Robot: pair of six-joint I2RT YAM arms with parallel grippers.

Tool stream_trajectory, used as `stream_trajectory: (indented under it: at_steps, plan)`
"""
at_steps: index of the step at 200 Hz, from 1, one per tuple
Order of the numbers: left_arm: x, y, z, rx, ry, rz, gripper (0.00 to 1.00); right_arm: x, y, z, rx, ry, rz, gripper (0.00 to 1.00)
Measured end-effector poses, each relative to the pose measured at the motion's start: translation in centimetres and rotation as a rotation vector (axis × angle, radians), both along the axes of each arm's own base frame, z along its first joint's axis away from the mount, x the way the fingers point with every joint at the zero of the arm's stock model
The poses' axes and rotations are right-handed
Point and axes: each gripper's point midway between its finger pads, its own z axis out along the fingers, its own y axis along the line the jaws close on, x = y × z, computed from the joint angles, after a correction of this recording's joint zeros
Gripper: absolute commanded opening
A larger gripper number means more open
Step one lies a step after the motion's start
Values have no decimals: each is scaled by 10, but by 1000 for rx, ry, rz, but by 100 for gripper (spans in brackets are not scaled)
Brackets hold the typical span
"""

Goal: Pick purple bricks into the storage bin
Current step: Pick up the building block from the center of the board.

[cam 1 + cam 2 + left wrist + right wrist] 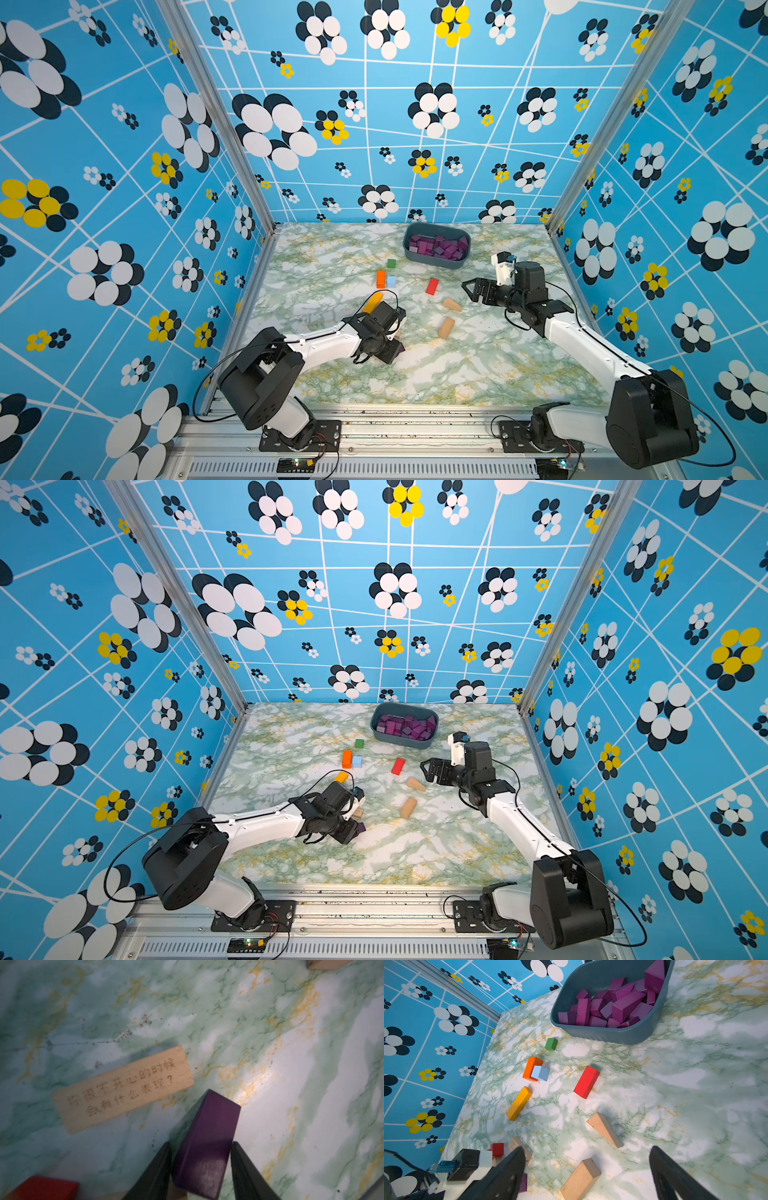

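The storage bin (432, 262) (401, 742) (612, 1034) stands at the back of the table, right of centre, heaped with several purple bricks (436, 247) (405, 727) (610, 1007). One more purple brick (207, 1136) (360, 827) (523, 1183) sits low at the table's front left. My left gripper (201, 1144) (353, 829) is part open around it, a finger by each long side. Its near end rests over a tan block. My right gripper (467, 289) (586, 1149) hovers open and holds nothing, right of the tan wedges and in front of the bin.
By the left gripper lie a tan engraved plank (122, 1088) and a red cube (497, 1149). Mid-table lie a green cube (391, 263), an orange block (380, 278), a light blue cube (391, 281), a red bar (432, 286), a yellow bar (519, 1103) and two tan wedges (451, 305) (446, 327).
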Motion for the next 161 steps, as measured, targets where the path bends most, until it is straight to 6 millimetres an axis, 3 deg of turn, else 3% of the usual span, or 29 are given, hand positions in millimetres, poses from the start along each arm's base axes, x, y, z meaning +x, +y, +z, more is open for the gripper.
stream_trajectory:
  at_steps: [33, 40, 90, 161]
  plan:
    - [0, -5, -3, 27, -6, -12, 44, -1, -1, 5, -1, -14, -1, 96]
    - [0, -6, -3, 30, -6, -12, 38, -1, -1, 4, -2, -14, -2, 96]
    - [7, -12, -4, 51, -21, -6, 26, 0, -3, 3, -20, -16, -6, 96]
    - [11, -10, 1, 85, -29, -11, 23, -4, -9, 2, -45, -16, -23, 97]
